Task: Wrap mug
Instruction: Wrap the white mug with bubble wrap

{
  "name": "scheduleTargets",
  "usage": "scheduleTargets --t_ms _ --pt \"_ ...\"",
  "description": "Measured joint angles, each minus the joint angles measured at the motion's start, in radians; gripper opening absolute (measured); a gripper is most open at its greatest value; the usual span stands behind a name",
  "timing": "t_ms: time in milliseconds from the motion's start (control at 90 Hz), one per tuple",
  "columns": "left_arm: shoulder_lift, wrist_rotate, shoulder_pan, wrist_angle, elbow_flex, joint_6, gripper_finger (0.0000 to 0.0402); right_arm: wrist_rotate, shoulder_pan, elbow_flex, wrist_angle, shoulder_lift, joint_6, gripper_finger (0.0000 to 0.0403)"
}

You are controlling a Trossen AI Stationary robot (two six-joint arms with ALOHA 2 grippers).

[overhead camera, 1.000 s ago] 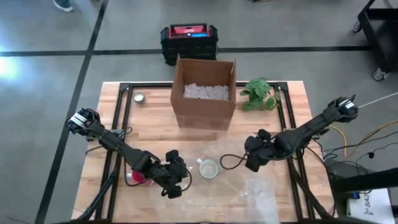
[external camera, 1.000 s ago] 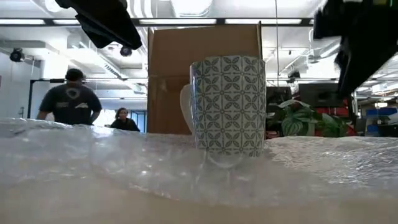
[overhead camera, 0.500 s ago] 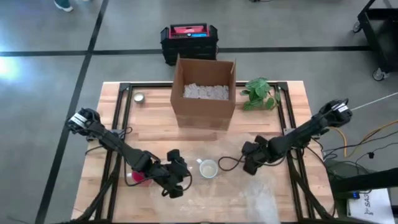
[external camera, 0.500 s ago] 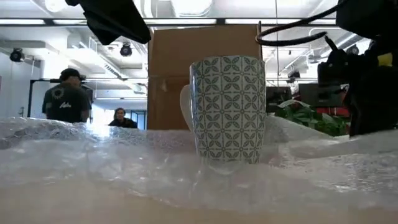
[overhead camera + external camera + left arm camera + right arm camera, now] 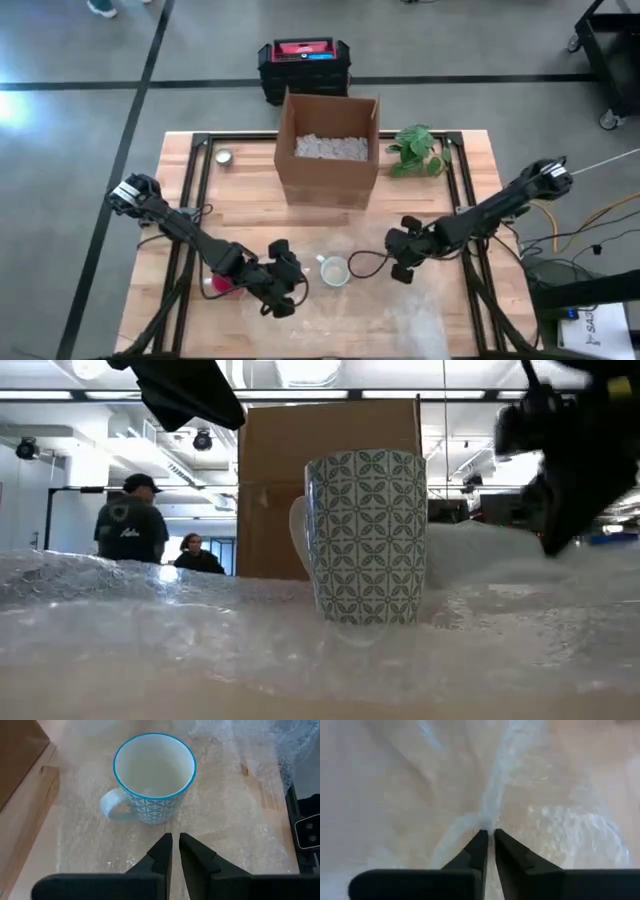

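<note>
A patterned mug (image 5: pixel 333 270) with a blue rim stands upright on a clear bubble wrap sheet (image 5: pixel 405 310) spread over the table's near middle. In the left wrist view the mug (image 5: pixel 152 775) has its handle to one side. My left gripper (image 5: pixel 173 844) is shut and hovers just left of the mug and nearer the table's front edge, pointing at its base; whether it touches the wrap, I cannot tell. My right gripper (image 5: pixel 398 268) is right of the mug, shut on the wrap. My right gripper pinches a raised ridge of the bubble wrap (image 5: pixel 489 822) between its two fingers, right of the mug. The fingers point down at a slant. That side of the wrap (image 5: pixel 480 550) is pulled up off the table, and the rest lies flat under the mug.
A cardboard box (image 5: pixel 328 150) with white filling stands behind the mug. A green plant (image 5: pixel 418 150) lies at the far right, a small round tin (image 5: pixel 224 157) at the far left, and a red thing (image 5: pixel 218 285) under my left arm. People (image 5: pixel 130 525) stand in the room behind.
My right gripper has come down toward the wrap right of the mug, shut on it and risen a little. The wrap's right side has lifted into a ridge; the mug and the rest of the sheet have stayed where they were.
</note>
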Motion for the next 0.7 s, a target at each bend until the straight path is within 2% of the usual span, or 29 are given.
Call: scheduleTargets --t_ms 189,367,700 --pt "0.0 -0.019 0.0 0.001 0.0 0.0 0.0022 -0.03 0.002 0.046 0.259 -0.016 -0.113 0.0001" --pt "0.0 -0.041 0.0 0.006 0.0 0.0 0.0022 -0.054 0.006 0.083 0.56 0.049 -0.226 0.0" --pt "0.0 -0.059 0.012 0.02 0.0 0.0 0.0022 -0.055 -0.023 0.222 0.56 0.335 -0.315 0.0"
